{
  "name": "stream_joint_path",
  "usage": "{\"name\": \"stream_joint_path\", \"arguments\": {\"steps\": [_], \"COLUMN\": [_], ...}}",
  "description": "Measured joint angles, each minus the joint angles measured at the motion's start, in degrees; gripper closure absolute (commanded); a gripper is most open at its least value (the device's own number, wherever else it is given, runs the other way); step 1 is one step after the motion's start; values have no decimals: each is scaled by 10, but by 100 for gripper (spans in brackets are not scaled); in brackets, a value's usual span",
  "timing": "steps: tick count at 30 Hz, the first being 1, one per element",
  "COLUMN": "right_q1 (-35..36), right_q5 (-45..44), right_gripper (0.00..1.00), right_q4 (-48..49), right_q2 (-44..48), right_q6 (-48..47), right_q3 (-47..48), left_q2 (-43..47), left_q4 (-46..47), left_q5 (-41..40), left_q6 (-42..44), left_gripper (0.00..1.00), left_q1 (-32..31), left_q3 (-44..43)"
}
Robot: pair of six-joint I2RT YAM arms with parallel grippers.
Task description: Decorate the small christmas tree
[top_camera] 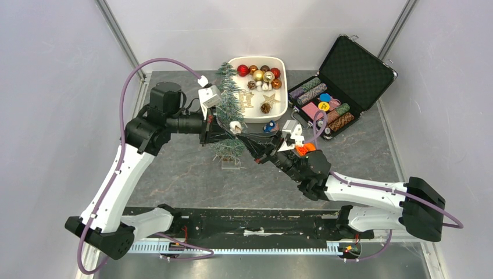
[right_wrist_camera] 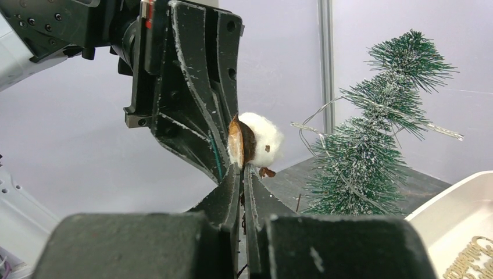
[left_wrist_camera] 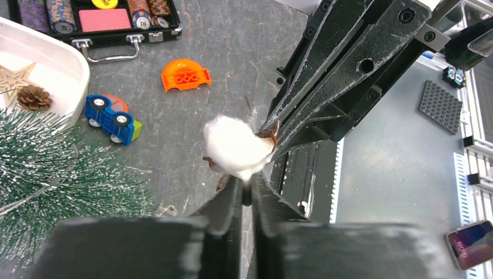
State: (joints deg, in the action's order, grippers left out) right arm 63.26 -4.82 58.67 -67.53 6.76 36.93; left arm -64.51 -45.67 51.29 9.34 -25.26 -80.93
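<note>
1. In the top view, the tree (top_camera: 229, 100) stands upright at upper centre of the frame on its clear base. It is just in front of a white tray (top_camera: 283, 93) of baubles.
2. Both arms meet just in front of the tree's lower half. Between them is a white cotton ball (left_wrist_camera: 235, 146) with a brown husk.
3. The left claw (left_wrist_camera: 247, 181) has its jaws nearly together. They pinch the ball's underside at lower centre of the left wrist view.
4. The right claw (right_wrist_camera: 243, 167) has its jaws pressed together. It seems to nip the husk edge, though exactly what sits between them is hard to tell.
5. Risk: two claws hold one soft ball. If one pulls away before the other lets go, the fluff could tear or the husk could snap off.
6. Risk: the left grip is on loose fibre. The ball could slip free and drop to the table.
7. Risk: the arms crowd the tree. A sideways sweep could catch the branches and topple the light tree, or shove it against the tray.
</note>
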Motion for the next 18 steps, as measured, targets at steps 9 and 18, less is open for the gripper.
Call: {"name": "stream_joint_path", "arguments": {"steps": [9,18], "right_q1": [0,2], "right_q5": [-3,3], "right_gripper": [63,20], "right_q4": [-13,-108], "right_q2": [1,42], "right_q6": [-15,-71], "right_q3": [2,9], "left_q2": [3,10], "left_q4": [-2,-22], "left_q5": [-19,-91], "left_q6": [-5,8], "left_gripper": [98,98], "left_q1": [-1,-2], "left_q3": [0,0]}}
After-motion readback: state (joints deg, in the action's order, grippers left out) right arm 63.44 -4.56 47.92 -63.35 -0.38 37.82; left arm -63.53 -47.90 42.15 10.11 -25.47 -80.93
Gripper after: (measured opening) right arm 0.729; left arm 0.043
